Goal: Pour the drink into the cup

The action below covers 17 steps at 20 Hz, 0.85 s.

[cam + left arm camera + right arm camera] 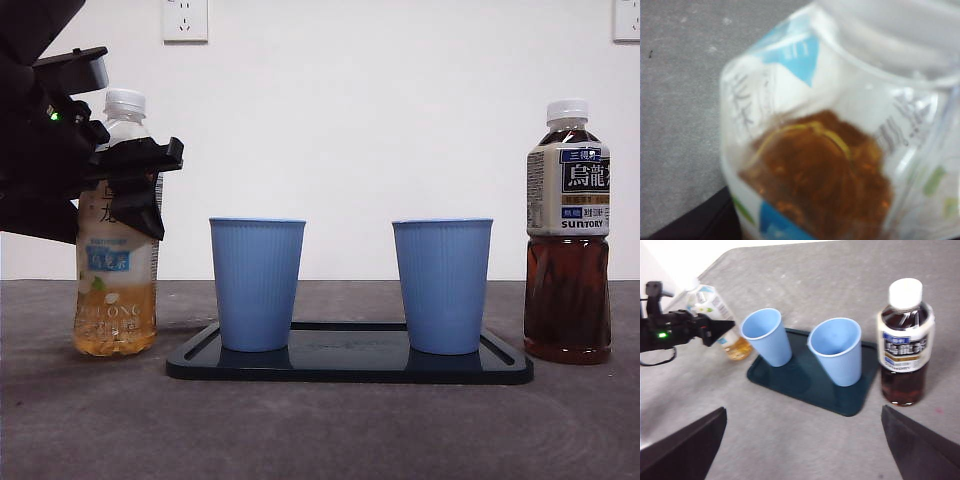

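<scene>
White wall (380, 120) behind, two sockets (185, 19) high up; grey tabletop (320, 430), even light.

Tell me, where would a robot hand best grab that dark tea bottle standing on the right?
Probably around the labelled upper body of the dark tea bottle, coming in level from the outer side. It stands upright with its white cap on, and that section is straight-walled and wider than the neck. The nearer blue cup on the tray crowds the inner side; the right hand hangs open, well back.
</scene>
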Each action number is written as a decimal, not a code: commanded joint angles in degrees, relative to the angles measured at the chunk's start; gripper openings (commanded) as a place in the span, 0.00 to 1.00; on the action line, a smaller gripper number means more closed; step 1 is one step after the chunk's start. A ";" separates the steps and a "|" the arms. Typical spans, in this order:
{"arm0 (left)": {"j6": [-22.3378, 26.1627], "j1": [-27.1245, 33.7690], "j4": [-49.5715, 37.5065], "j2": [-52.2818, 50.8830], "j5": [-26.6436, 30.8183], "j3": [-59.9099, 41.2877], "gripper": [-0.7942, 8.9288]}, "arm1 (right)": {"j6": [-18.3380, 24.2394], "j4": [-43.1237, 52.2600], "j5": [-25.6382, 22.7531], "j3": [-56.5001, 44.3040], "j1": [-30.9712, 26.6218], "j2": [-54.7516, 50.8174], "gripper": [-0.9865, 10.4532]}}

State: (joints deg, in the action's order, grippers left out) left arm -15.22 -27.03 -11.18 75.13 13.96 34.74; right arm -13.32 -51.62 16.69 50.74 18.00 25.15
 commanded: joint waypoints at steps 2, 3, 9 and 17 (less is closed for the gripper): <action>-2.27 -0.26 -2.56 0.76 0.31 0.72 0.31 | 0.24 0.52 -0.37 1.03 0.28 0.17 0.52; -2.47 -0.26 -2.58 0.76 0.31 0.72 0.31 | 0.24 0.52 -0.35 1.03 0.28 0.17 0.52; -2.38 -0.26 -2.58 0.76 0.31 0.76 0.45 | -0.31 0.50 -0.26 1.03 0.28 0.17 0.52; -1.90 -0.37 0.35 -4.17 0.31 0.90 0.57 | -1.05 0.50 -0.24 1.03 0.28 0.17 0.52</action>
State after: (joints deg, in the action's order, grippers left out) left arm -17.30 -27.05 -10.37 70.67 14.02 34.76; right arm -13.78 -51.62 16.45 50.74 18.00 25.17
